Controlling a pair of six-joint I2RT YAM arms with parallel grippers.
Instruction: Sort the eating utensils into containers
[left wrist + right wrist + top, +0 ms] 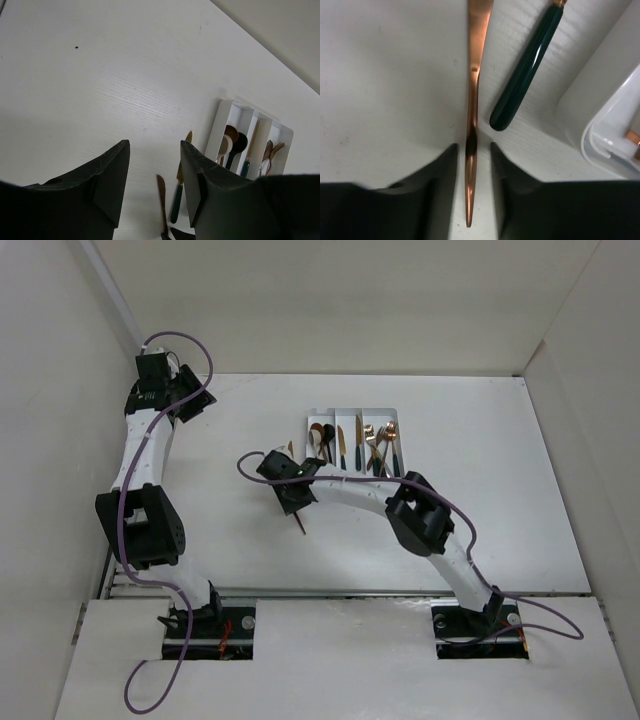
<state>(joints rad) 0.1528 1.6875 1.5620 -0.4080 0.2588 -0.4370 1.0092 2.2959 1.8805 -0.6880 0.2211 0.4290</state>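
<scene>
Surface: a white table [480, 540] with a faint wood grain is seen, enclosed by plain white walls [330, 300].
Tray: a white three-compartment tray [392, 412] is set at mid-table; spoons [235, 142], knives and forks are held in it.
Right gripper [472, 165]: a slim copper utensil [474, 90] is framed by its fingers; contact seems likely, though it cannot be confirmed.
Loose utensil: a green-handled knife [525, 75] is laid just beside the tray.
Left gripper [152, 172]: held open, with nothing in it.

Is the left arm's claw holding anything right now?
No, the left gripper is open and empty, with loose utensils on the table below seen between its fingers.
</scene>
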